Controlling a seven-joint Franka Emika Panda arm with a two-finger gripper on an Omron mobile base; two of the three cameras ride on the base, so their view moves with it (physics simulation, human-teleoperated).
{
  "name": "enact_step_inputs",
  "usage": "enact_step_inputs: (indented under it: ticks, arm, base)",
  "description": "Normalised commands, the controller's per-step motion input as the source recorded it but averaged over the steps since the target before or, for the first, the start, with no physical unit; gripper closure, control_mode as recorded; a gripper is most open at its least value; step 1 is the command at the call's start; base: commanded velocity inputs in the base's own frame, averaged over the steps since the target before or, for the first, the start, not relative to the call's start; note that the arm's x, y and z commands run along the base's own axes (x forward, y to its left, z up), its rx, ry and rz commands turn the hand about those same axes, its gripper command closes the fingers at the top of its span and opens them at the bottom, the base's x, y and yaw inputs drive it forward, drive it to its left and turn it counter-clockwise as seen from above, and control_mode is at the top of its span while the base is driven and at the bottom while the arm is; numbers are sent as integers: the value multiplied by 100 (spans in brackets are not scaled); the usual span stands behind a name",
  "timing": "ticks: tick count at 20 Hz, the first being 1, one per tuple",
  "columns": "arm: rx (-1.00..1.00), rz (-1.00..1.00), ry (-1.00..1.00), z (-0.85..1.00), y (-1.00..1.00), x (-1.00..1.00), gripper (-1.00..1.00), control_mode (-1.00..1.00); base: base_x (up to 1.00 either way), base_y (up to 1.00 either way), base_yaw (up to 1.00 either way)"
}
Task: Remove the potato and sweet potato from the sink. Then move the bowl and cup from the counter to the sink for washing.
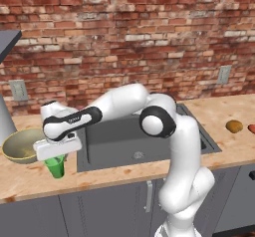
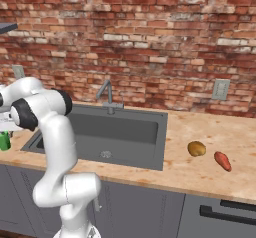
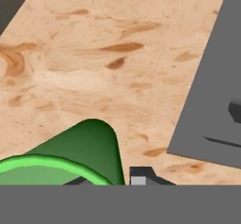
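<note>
Left base view: potato (image 1: 234, 126) and sweet potato (image 1: 252, 128) lie on the counter's right end; my gripper (image 1: 56, 157) is closed on the cup (image 1: 56, 167); bowl (image 1: 20, 145) remains.

A red brick wall (image 1: 124, 37) backs a wooden counter (image 2: 200, 169) over grey cabinets (image 1: 99, 211).

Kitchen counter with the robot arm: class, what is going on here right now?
The white arm reaches left of the sink, its tool down on the green cup and closed on its rim, beside the bowl. The cup stands on the counter. The potato and sweet potato already lie on the counter right of the sink.
</note>
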Motion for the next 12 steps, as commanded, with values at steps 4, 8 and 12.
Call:
enact_step_inputs:
  ticks: [4, 8, 12]
  arm:
    - [0, 0, 0, 1, -25, -15, 100, -100]
    - [0, 0, 0, 10, -26, -20, 100, -100]
    - [0, 0, 0, 21, -28, -19, 100, -100]
  base:
    - [0, 0, 0]
    - [0, 0, 0]
    - [0, 0, 0]
